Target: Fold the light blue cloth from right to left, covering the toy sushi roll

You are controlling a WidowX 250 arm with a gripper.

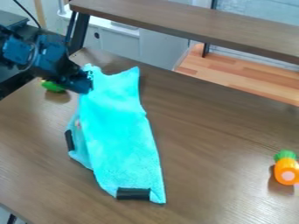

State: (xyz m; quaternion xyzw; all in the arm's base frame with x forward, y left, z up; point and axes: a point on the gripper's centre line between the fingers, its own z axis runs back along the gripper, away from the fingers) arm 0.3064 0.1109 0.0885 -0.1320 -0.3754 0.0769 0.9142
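The black gripper (86, 84) is at the upper left, at the top left corner of a turquoise cloth (119, 131). It touches or nearly touches the cloth there; its fingertips are not clear enough to tell how they stand. The cloth lies on the brown table (222, 144), long and uneven, with a folded part along its left side. One black strip is on its lower edge and another on its left edge. A green toy (53, 86) lies just left of the gripper, partly behind the arm. An orange toy carrot (286, 169) with a green top is at the right edge.
A raised brown shelf (192, 26) runs across the top above the table's back edge, with a black support (80, 33) at the upper left. Behind are white cabinets (116, 41) and a lighter wooden surface (234, 72).
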